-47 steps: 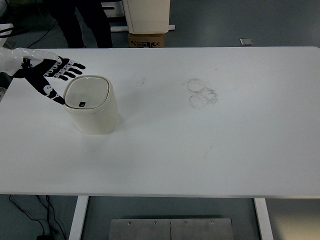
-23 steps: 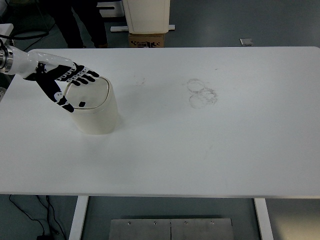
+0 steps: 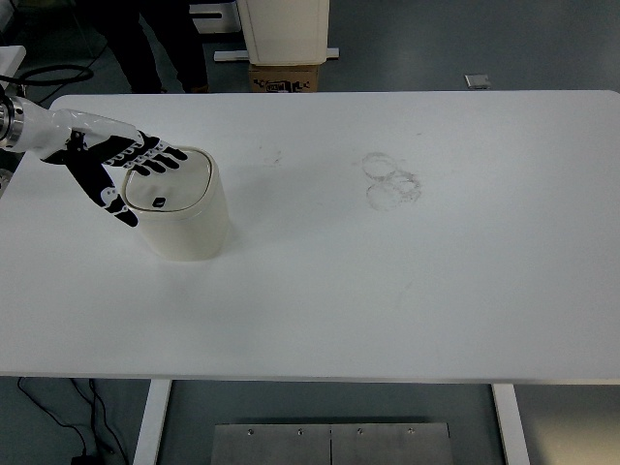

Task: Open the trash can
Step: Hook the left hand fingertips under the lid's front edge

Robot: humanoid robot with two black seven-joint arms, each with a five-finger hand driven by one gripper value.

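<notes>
Left hand [image 3: 121, 165] has slid from beside the trash can [image 3: 179, 205] to over its lid [image 3: 172, 180], fingers [image 3: 160, 155] spread flat, gripping nothing. One can, upright, table's [image 3: 387, 291] left side. Looks like light, rigid, smooth plastic; I'd press the lid near its small dark mark.

Person [image 3: 145, 39] cut off above legs.
</notes>
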